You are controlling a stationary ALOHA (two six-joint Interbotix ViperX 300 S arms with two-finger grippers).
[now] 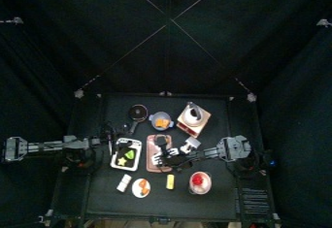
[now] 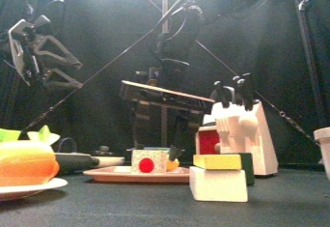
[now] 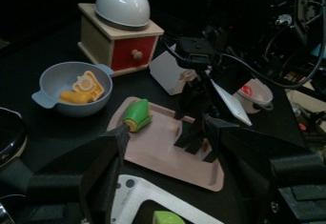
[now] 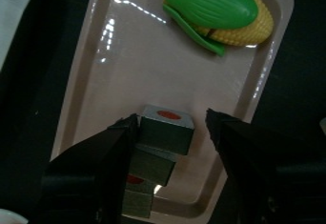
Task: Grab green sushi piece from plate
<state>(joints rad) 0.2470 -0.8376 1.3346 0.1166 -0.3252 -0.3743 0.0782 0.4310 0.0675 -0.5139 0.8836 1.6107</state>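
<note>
The long pink plate (image 4: 128, 56) lies at the table's middle (image 1: 159, 145). The toy corn cob (image 4: 216, 10), bright green with a yellow side, lies at one end of it; it also shows in the left wrist view (image 3: 136, 113). My right gripper (image 4: 173, 121) is down over the plate's other end, away from the corn cob. It is open, its jaws on either side of a small greyish block with a red dot (image 4: 166, 131). It also shows in the left wrist view (image 3: 197, 132). My left gripper (image 3: 192, 185) is open and empty, left of the plate over the white square dish (image 1: 126, 154).
A blue bowl with yellow pieces (image 3: 74, 85) and a white kettle on a wood-and-red box (image 3: 121, 23) stand behind the plate. One small round plate sits near the front edge. A stacked block (image 2: 219, 178) stands close to the front camera.
</note>
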